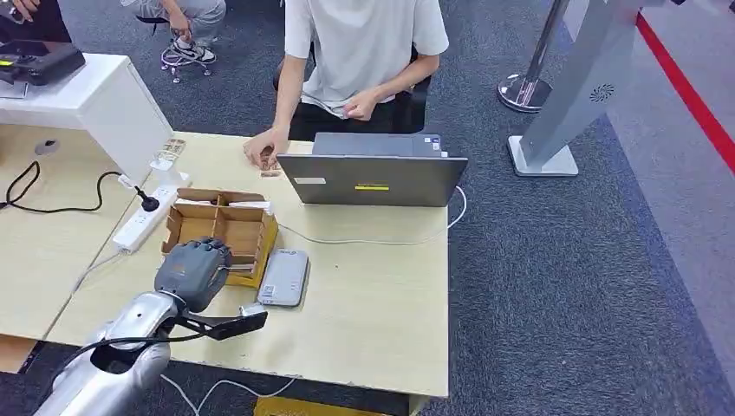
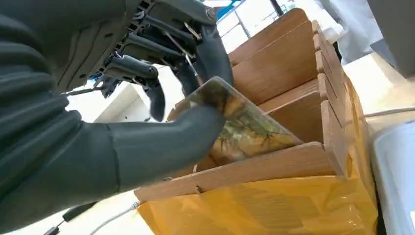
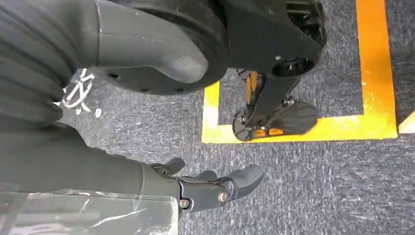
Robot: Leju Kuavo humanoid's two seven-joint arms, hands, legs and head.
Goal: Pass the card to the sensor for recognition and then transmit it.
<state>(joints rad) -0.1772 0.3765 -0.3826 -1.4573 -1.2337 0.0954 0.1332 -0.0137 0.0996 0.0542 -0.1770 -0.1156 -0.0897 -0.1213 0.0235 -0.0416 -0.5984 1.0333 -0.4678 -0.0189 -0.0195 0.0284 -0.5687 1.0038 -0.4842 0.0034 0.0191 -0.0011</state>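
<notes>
Now, left hand [image 2: 161, 93] pinching a glossy printed card [image 2: 244, 125] in the divided wooden box [image 1: 227, 227].
Thumb and dark fingers clasp the tilted card inside a compartment; right hand [image 3: 205, 188] hangs loosely spread, holding nothing.

head view: high, facing forward-down over table [image 1: 373, 295]. left wrist: close on wooden box [image 2: 293, 166], shared, 9 o'clock. right wrist: floorward.

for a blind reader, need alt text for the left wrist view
The robot's dark grey left hand pinches a glossy picture card at a compartment of a wooden divided box wrapped below in yellow plastic film.
</notes>
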